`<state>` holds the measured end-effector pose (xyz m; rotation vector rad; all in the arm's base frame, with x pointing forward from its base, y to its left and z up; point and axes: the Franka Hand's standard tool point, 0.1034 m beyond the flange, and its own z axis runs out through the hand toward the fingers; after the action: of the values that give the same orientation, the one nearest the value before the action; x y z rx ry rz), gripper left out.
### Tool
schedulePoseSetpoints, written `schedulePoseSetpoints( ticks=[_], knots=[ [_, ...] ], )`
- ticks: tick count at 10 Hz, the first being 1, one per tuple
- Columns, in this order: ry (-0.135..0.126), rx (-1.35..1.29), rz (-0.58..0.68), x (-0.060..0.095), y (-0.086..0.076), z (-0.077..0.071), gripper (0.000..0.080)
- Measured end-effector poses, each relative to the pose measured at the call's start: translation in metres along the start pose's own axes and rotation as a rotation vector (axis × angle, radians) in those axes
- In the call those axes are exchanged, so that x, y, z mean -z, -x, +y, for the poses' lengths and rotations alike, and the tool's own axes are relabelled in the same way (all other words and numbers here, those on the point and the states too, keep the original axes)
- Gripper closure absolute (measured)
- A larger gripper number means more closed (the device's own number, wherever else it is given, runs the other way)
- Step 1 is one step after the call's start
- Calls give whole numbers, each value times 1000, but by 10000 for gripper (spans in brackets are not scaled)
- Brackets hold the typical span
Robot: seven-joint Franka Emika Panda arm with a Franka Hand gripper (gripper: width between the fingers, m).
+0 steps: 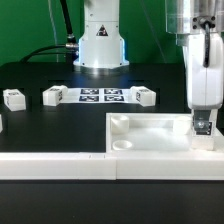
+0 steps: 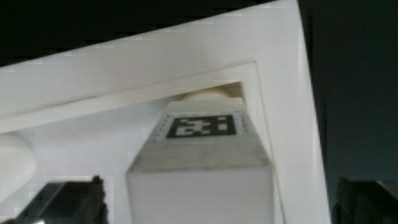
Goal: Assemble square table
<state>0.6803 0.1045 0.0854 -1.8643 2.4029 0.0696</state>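
The white square table top [image 1: 150,142] lies at the front, on the exterior view's right, with its rim up and a round corner socket [image 1: 122,143] showing. My gripper [image 1: 203,127] is low over its right rim. In the wrist view the fingers [image 2: 71,200] stand far apart. The right rim [image 2: 299,120] and an upright white leg with a black-and-white tag [image 2: 201,126] lie between them, and my gripper [image 2: 217,205] is open and holds nothing. Three short white legs [image 1: 13,98], [image 1: 53,95], [image 1: 146,96] lie loose at the back.
The marker board [image 1: 103,96] lies between the legs, in front of the robot base [image 1: 100,45]. A long white rail [image 1: 60,165] runs along the front, and the table top rests against it. A white piece [image 1: 2,122] is cut off at the left edge.
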Motion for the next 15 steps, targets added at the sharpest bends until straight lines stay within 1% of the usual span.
schedulePoseSetpoints(
  ticks=[1,2,3,4,9,10,11,12,13,15],
  knots=[
    [-9,16,-15,16,11,5,150],
    [-9,28,-27,31,17,10,150],
    [-4,37,-33,40,18,10,150],
    [0,35,-33,41,16,9,150],
    [5,51,-28,36,16,10,150],
    [11,144,-11,30,13,12,150],
    [39,228,7,27,11,14,150],
    [51,319,33,27,14,13,150],
    [52,340,35,27,19,16,150],
    [51,339,35,26,19,16,150]
  ],
)
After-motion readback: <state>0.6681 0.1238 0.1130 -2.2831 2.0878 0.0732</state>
